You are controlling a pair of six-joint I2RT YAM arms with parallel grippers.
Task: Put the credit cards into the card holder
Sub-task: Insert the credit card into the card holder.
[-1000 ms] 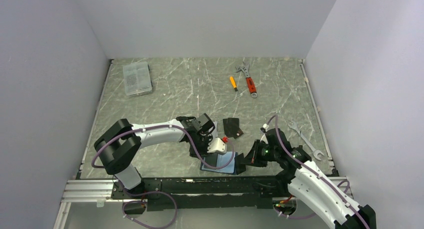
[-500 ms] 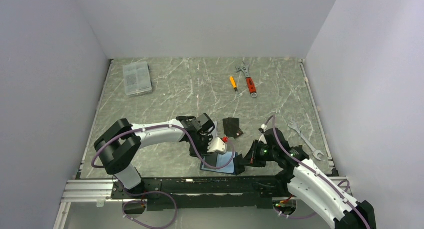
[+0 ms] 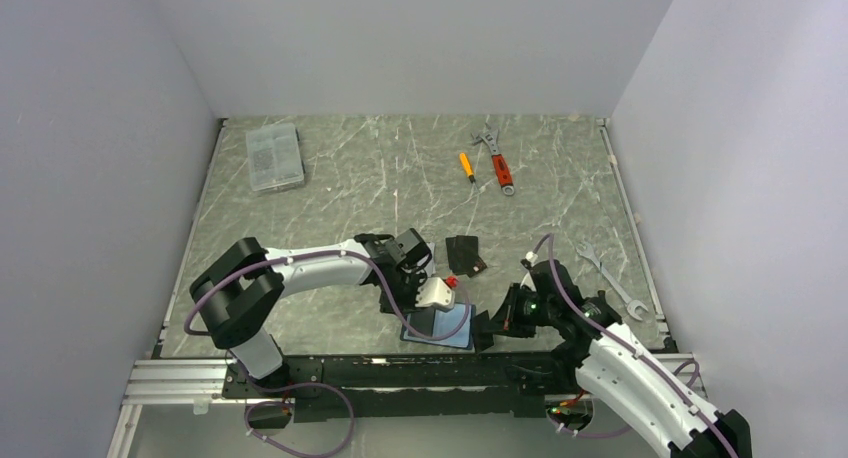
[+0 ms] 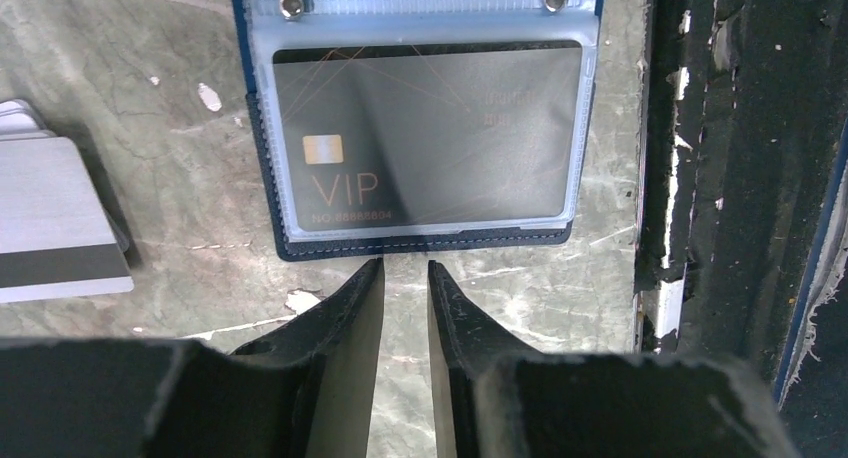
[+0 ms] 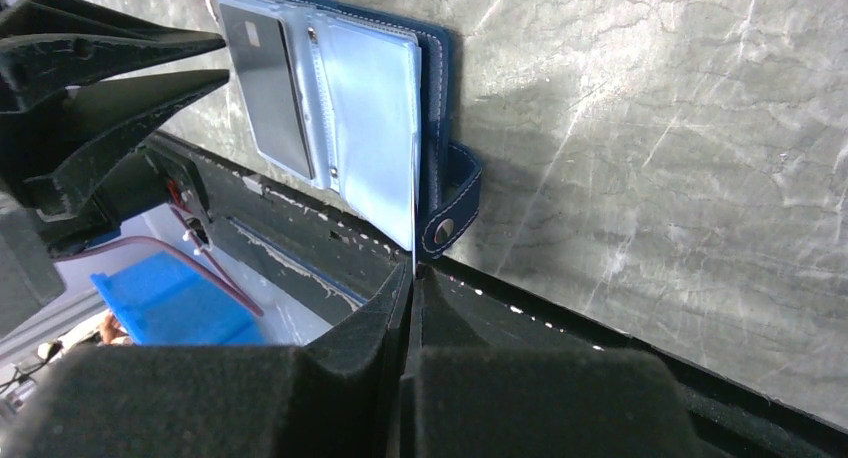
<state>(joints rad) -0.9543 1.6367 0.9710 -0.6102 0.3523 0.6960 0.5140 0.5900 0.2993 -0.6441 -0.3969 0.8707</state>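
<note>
The card holder [image 4: 420, 246] lies open on the green, marble-look table [image 3: 350, 198], right at the near edge beside the black rail [image 4: 720, 178]. It is dark blue on the outside with white stitches, and inside it has clear, shiny plastic pockets pinned by two small metal studs. One pocket has a dark grey card [image 4: 430, 138] in it, flat and smooth, with a little gold chip and the letters VIP. A blue tab with a round metal snap [image 5: 445, 228] sticks out from one side of the holder. The left tool [image 4: 405, 268] hangs just in front of the holder's edge, its two fingers a small way apart with nothing between them. The right tool [image 5: 413, 278] is squeezed closed on a thin dark card and holds it edge-on at the open end of one clear pocket. Next to the holder lies a pale grey card with a black stripe [image 4: 55, 218], on top of other cards. Some black cards [image 3: 463, 253] lie a bit farther back. Well away sit a clear plastic box [image 3: 274, 156], a small orange screwdriver [image 3: 466, 167], a red-handled wrench [image 3: 497, 158] and a silver spanner [image 3: 608, 280].
</note>
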